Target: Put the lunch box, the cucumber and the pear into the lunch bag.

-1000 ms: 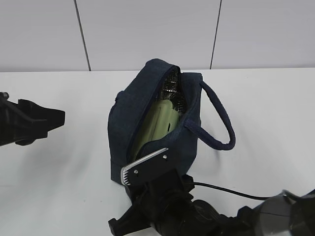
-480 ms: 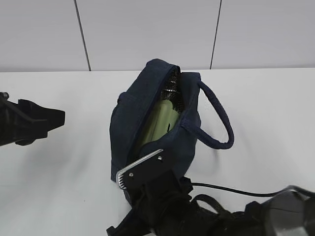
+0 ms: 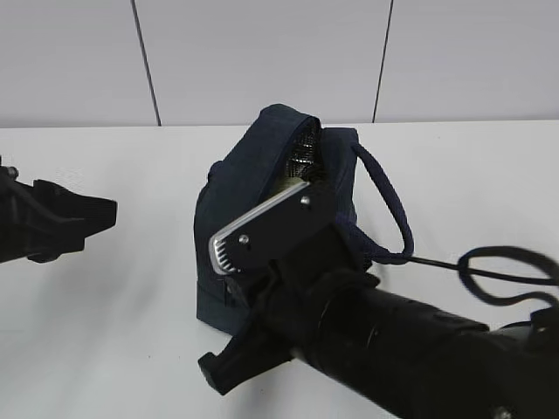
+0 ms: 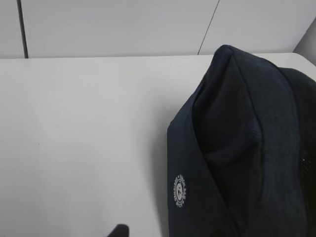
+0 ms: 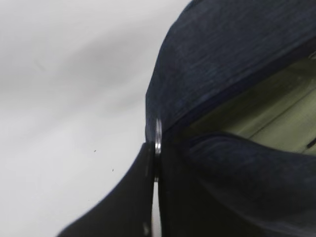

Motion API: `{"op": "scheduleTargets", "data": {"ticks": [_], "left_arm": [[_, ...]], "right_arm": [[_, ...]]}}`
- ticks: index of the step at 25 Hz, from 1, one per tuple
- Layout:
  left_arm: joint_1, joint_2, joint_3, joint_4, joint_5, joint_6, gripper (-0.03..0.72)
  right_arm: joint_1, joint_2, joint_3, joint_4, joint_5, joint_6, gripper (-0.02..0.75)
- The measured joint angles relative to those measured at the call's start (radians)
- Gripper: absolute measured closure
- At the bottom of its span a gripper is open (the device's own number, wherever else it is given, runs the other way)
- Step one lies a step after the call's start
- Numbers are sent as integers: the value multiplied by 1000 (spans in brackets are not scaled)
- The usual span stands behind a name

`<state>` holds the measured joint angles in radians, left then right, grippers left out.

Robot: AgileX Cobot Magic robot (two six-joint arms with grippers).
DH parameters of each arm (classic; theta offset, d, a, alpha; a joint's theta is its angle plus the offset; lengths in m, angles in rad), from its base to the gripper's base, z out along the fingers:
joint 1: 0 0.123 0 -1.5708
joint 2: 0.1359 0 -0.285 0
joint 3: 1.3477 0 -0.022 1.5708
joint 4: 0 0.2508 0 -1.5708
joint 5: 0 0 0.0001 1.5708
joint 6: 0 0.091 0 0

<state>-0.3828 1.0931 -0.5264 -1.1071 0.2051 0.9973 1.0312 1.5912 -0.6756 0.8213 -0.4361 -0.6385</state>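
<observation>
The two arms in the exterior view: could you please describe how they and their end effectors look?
Both arms are matte black. The right end effector carries a flat black finger with a silver metal edge, two small screws and a ribbed tip, on a thick cylindrical black wrist. A thin black cable loops behind it. The left end effector shows only as a blocky, angular black shape at the frame's edge. No markings are visible.

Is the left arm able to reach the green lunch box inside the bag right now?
Probably not. The left tool sits off to the side, facing the bag's closed navy wall. The lunch box shows only through the opening, and the right tool is already crowding it.
</observation>
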Motion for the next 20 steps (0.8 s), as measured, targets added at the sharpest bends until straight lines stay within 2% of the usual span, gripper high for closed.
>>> {"op": "scheduleTargets", "data": {"ticks": [4, 7, 11, 14, 20], "left_arm": [[0, 2, 0, 50, 48, 40, 396], [0, 21, 0, 62, 81, 146, 398], [0, 65, 0, 58, 92, 294, 381], [0, 107, -4, -18, 109, 441, 353], [0, 195, -32, -296, 233, 870, 330]], "right_arm": [[0, -54, -44, 145, 8, -210, 732], [0, -59, -90, 251, 8, -316, 732], [0, -59, -126, 321, 11, -400, 732], [0, -59, -144, 364, 22, -439, 732], [0, -59, -162, 424, 30, -519, 732]]}}
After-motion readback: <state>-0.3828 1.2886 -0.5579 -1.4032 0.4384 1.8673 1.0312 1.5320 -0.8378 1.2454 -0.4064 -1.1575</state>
